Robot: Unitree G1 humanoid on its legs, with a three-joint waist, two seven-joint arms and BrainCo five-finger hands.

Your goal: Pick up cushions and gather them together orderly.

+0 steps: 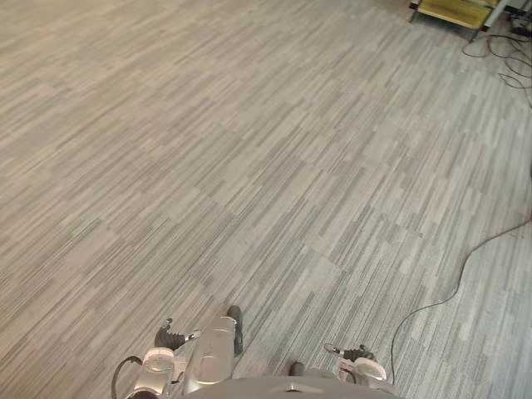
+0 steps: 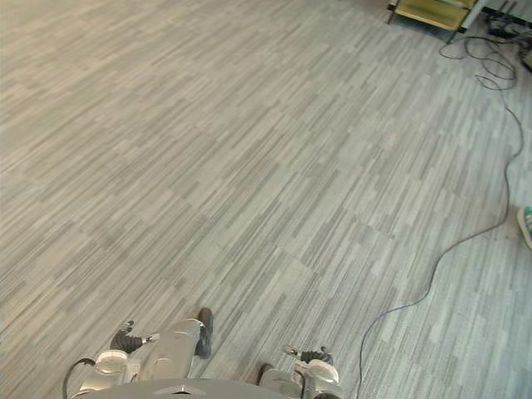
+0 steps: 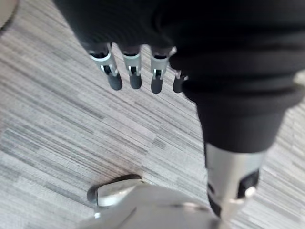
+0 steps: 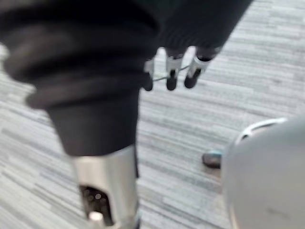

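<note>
The grey striped carpet floor [image 1: 249, 166] spreads wide ahead; a low yellow metal-framed rack [image 1: 453, 12] stands at its far right corner, near a tangle of black cables [image 1: 509, 51]; where the cushions lie I cannot tell. In my judgement they will be light, soft and yielding, and will slump when lifted; best pinched deep at an edge seam or pressed between both palms. The left hand [image 3: 135, 67] hangs with fingers [image 3: 113, 78] straight and loosely spread, holding nothing; the right hand [image 4: 171, 71] likewise. The right eye view catches a green-and-white sliver [image 2: 526, 226] at its right edge, too cut off to name; the wrist views show the fingers plainly.
</note>
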